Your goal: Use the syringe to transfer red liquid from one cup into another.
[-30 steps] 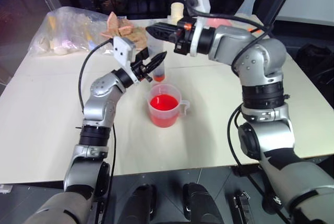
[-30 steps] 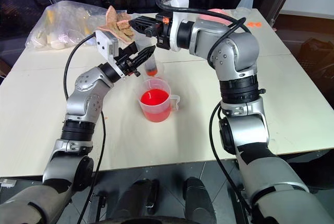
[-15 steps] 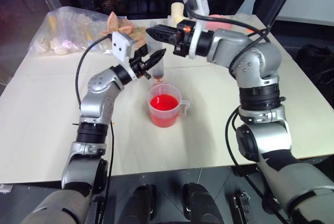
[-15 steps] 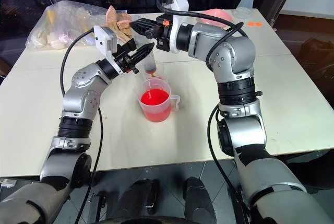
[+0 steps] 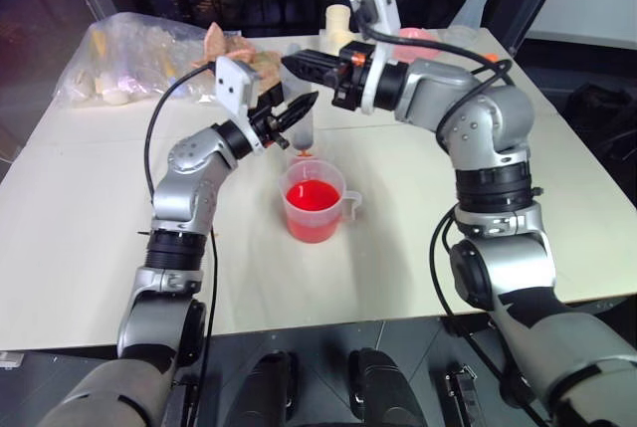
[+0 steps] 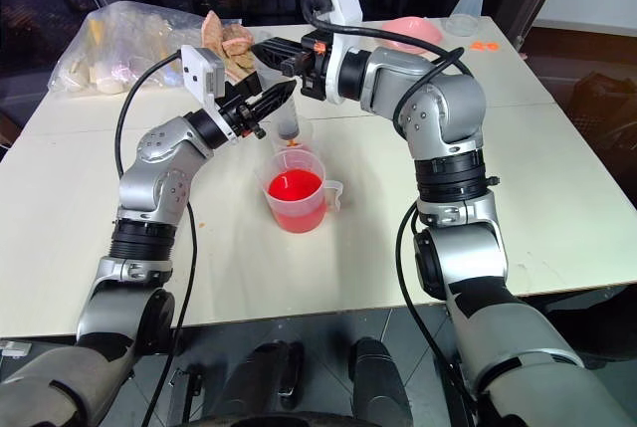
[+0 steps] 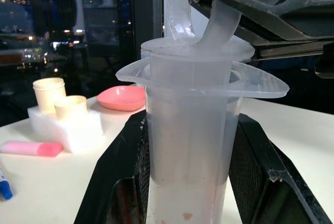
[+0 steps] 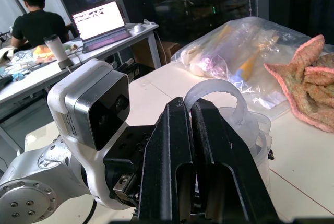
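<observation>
Two claws (image 5: 302,105) clamped on upright syringe (image 7: 190,145)

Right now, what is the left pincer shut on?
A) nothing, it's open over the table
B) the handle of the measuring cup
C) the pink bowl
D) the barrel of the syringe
D: in the left wrist view the left pincer has a black finger on each side of the clear barrel of the syringe, while the right pincer pinches its plunger ring above the measuring cup.

Large clear plastic syringe (image 7: 190,145): lower barrel and tip cut off at frame edge. Crumpled clear plastic bag (image 5: 129,57): contents blurred, not identifiable.
</observation>
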You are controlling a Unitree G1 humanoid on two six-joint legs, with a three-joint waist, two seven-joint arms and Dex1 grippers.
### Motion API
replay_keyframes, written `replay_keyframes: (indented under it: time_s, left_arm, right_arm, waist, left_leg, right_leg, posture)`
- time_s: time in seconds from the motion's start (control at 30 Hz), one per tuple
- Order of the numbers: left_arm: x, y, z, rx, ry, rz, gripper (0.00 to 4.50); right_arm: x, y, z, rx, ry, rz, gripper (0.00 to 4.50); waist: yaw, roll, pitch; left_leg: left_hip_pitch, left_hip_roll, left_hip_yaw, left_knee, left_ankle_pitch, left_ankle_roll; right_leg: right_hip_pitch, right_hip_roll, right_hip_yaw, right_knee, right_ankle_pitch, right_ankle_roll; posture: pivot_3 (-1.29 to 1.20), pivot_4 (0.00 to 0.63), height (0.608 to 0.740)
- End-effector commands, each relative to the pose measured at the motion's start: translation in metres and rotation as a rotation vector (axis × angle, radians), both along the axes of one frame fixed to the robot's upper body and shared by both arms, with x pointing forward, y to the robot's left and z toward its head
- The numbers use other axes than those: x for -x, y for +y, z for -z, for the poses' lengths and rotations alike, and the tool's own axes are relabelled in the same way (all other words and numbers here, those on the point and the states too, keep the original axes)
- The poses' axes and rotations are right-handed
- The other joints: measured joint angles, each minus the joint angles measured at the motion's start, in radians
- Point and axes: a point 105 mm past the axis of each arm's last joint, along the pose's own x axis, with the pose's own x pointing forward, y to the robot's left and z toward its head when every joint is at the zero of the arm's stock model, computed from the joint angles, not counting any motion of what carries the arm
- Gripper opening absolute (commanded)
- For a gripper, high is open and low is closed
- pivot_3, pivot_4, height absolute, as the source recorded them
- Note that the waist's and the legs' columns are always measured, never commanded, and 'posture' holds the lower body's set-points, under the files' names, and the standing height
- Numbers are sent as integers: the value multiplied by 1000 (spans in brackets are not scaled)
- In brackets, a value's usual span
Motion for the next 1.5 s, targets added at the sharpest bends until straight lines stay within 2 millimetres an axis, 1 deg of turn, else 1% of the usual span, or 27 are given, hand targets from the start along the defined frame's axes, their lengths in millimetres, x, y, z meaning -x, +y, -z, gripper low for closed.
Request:
replay_keyframes:
  time_s: [0.03, 0.1, 0.17, 0.23, 0.43, 0.67, 0.77, 0.87, 0.93, 0.97, 1.03, 1.07, 1.13, 1.17, 1.27, 1.3, 1.33, 1.43, 1.5]
  left_arm:
    - [15, 8, -63, 97, -211, -3, 1517]
    - [16, 7, -61, 97, -208, -3, 1517]
    - [16, 7, -60, 102, -202, -1, 1517]
    - [15, 7, -60, 107, -195, 0, 1517]
    - [16, 8, -60, 128, -178, 3, 1517]
    - [14, 11, -61, 164, -142, 4, 1517]
    - [11, 15, -68, 199, -98, -11, 1517]
    - [2, 25, -79, 232, -22, -71, 1517]
    - [-8, 37, -87, 242, 98, -150, 1517]
    - [-14, 41, -86, 230, 197, -186, 1517]
    - [-17, 46, -82, 201, 326, -232, 1517]
    - [-21, 52, -76, 198, 423, -304, 1517]
    - [-24, 60, -67, 193, 535, -391, 1517]
    - [-24, 63, -54, 154, 654, -419, 1517]
    - [-11, 69, -13, 68, 927, -426, 1517]
    - [-8, 72, -2, 62, 978, -436, 1517]
    - [-7, 73, 5, 60, 1007, -445, 1517]
    - [-2, 83, 40, 64, 1072, -551, 1517]
    - [3, 85, 58, 67, 1102, -598, 1517]
  right_arm:
    - [1, 7, 24, 47, 106, -39, 875]
    - [0, 5, 20, 39, 94, -32, 1973]
    - [-4, 0, 15, 21, 90, 5, 2931]
    - [-4, -7, 10, 13, 79, 21, 3901]
    - [3, -38, -4, 3, 64, 65, 3901]
    - [13, -86, -19, -13, 50, 172, 3901]
    - [15, -97, -19, -15, 51, 208, 3901]
    - [16, -103, -14, -7, 61, 233, 3901]
    - [18, -106, -8, 5, 75, 242, 3901]
    - [19, -107, -5, 11, 82, 245, 3901]
    - [20, -107, -2, 17, 88, 246, 3901]
    - [21, -107, -1, 20, 92, 244, 3901]
    - [21, -106, 0, 23, 95, 242, 3901]
    - [21, -106, 0, 27, 97, 239, 3901]
    - [23, -101, 3, 50, 102, 211, 3901]
    - [24, -99, 3, 57, 103, 201, 3901]
    - [24, -98, 3, 62, 102, 196, 3901]
    - [25, -95, 2, 76, 97, 182, 3901]
    - [24, -94, 2, 85, 95, 178, 3901]
  waist:
    - [-2, 0, 0]
    - [-2, 0, 0]
    - [0, 0, 0]
    - [1, 0, 0]
    - [3, 1, 0]
    - [1, 1, 0]
    - [2, 1, 0]
    - [2, 1, 0]
    - [2, 0, 0]
    - [2, 0, 0]
    - [0, 0, 0]
    - [0, 0, 0]
    - [1, 0, 0]
    - [2, 0, 0]
    - [-1, 0, 0]
    - [-2, 0, 0]
    - [-2, 0, 0]
    - [-2, 1, 0]
    - [2, 0, 0]
  left_leg:
    - [0, 0, 0, 0, 0, 0]
    - [0, 0, 0, 0, 0, 0]
    - [0, 0, 0, 0, 0, 0]
    - [0, 0, 0, 0, 0, 0]
    - [-1, -1, -1, 0, 0, 0]
    - [-1, 0, -1, 0, -1, 2]
    - [-1, 0, -1, 0, -2, 3]
    - [-1, 0, -1, 0, -2, 3]
    - [-1, 0, -1, 0, -2, 3]
    - [-1, 0, -1, 0, -2, 3]
    - [-1, 0, -1, 0, -2, 3]
    - [-1, 0, -1, 0, -2, 3]
    - [0, 0, -1, 0, -2, 3]
    - [0, 0, -1, 0, -2, 3]
    - [0, 0, -1, 0, -1, 3]
    - [0, 0, -1, 0, -1, 3]
    - [0, 0, -1, 0, -1, 3]
    - [0, 0, -1, 0, 1, -2]
    - [0, 0, -1, 0, 2, -3]
  right_leg:
    - [0, 0, 0, 0, 0, 0]
    - [0, 0, 0, 0, 0, 0]
    - [0, 0, 0, 0, 0, 0]
    - [0, 0, 0, 0, 0, 0]
    - [0, -1, 0, 0, 0, 0]
    - [0, 0, 0, 0, 0, 0]
    - [0, 0, 0, 0, 0, 0]
    - [0, 0, 0, 0, 0, 0]
    - [0, 0, 0, 0, 0, 0]
    - [0, 0, 0, 0, 0, 0]
    - [0, 0, 0, 0, 0, 0]
    - [0, 0, 0, 0, 0, 0]
    - [0, 0, 0, 1, 0, 0]
    - [0, 0, 0, 1, 0, 0]
    - [0, 1, 0, 2, 0, 0]
    - [0, 1, 0, 2, 0, 0]
    - [-1, 1, 0, 2, 0, 0]
    - [-1, 0, 0, 2, 0, 0]
    - [-1, 0, 0, 2, 0, 0]
  posture:
    - [0, 150, 740]
    - [0, 150, 740]
    - [0, 150, 740]
    - [0, 150, 740]
    - [0, 150, 740]
    - [0, 150, 740]
    - [0, 150, 740]
    - [0, 150, 740]
    - [0, 150, 740]
    - [0, 150, 740]
    - [0, 150, 740]
    - [0, 150, 740]
    - [0, 150, 740]
    - [0, 150, 740]
    - [0, 150, 740]
    - [0, 150, 740]
    - [0, 150, 740]
    - [0, 150, 740]
    - [0, 150, 740]
